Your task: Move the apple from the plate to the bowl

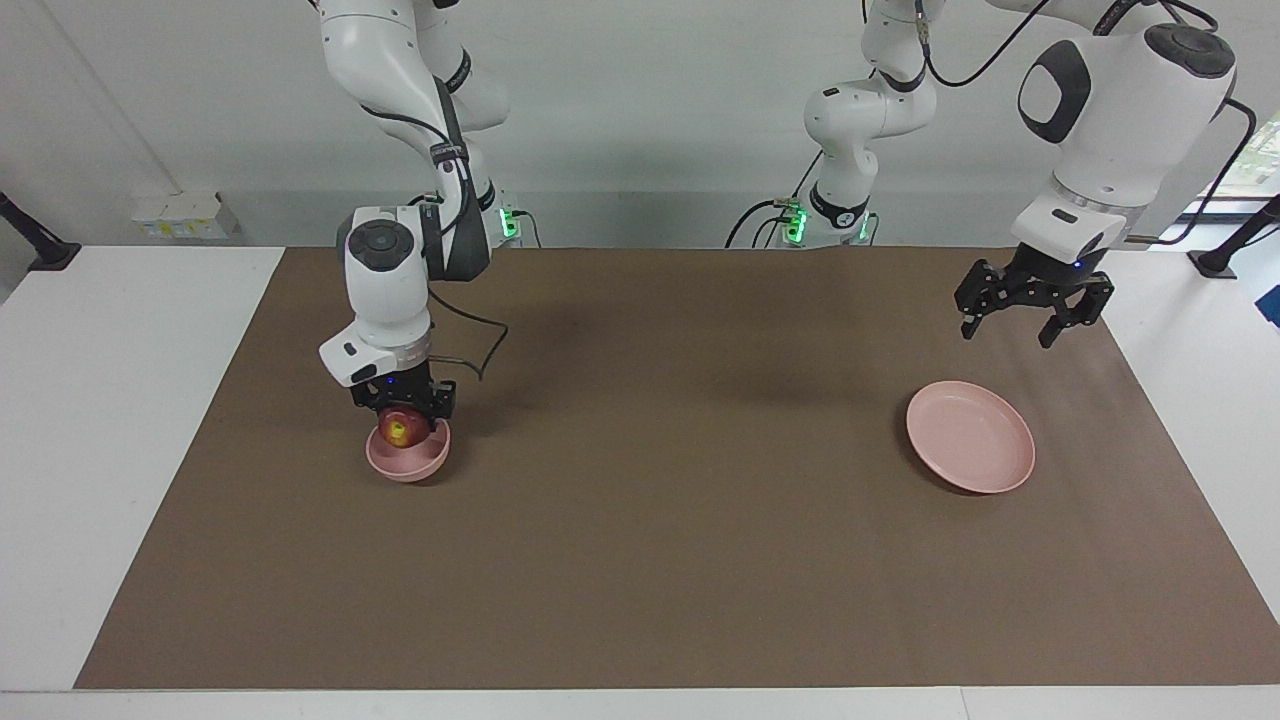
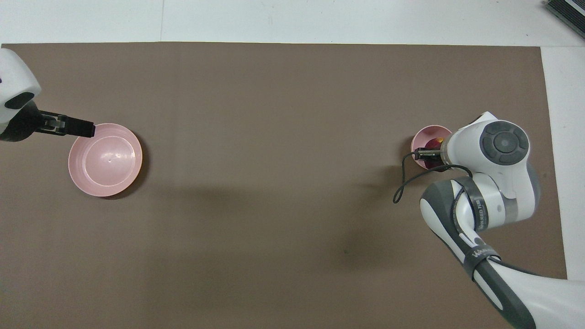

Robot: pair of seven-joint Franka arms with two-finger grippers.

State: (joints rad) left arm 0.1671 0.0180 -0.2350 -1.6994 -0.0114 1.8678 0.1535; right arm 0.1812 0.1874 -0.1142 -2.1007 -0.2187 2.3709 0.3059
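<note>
One relation decides the coming move: the apple (image 1: 401,428) sits straight below the right gripper (image 1: 402,412), clamped between its fingertips, and directly under the apple is the hollow of the bowl (image 1: 408,462). In the facing view the apple is already sunk within the bowl's rim, yellowish patch turned toward the camera, though whether it touches the bowl's floor cannot be told. Being round, the apple has no long axis to line up; my judgement is that release alone is left, then a straight lift clear. From the overhead view, the right arm's wrist covers part of the bowl. Well apart, toward the other end of the table, the left gripper (image 1: 1034,312) waits with its fingers spread wide and nothing in them, raised beside the bare plate (image 1: 970,436). White lettering runs along the right arm's dark forearm band, too partial to read.
</note>
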